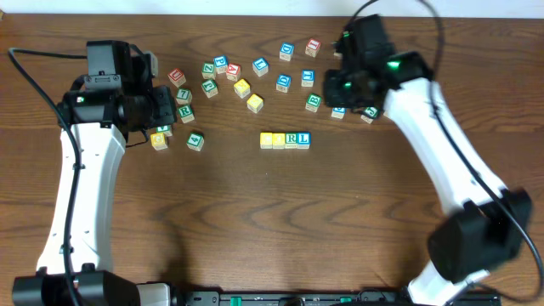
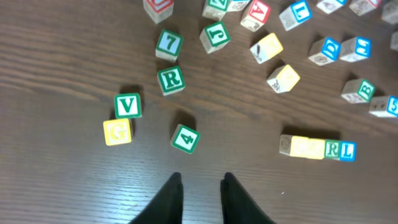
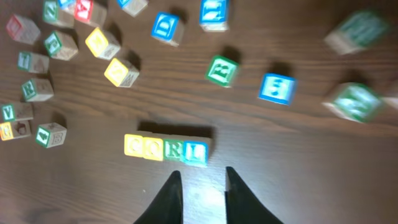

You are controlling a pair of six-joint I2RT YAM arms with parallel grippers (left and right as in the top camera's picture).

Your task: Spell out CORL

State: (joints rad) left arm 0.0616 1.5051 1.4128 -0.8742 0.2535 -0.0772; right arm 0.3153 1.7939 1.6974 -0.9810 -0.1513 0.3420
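Fig.: row of four blocks reading C-O-R-L lies mid-frame on the counter, long axis left–right. Right claw, the nearer one, is apart & empty, w/ the row just above its tips. Left claw is also apart & empty, w/ the row toward its right edge. Word appears complete.

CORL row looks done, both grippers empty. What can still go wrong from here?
1. The right gripper hangs open high above the table, clear of the row of four wooden letter blocks; lowering it onto the row could push the blue L block out of line.
2. The left gripper points at the loose green 4 block; a low sweep might send it sliding toward the row.
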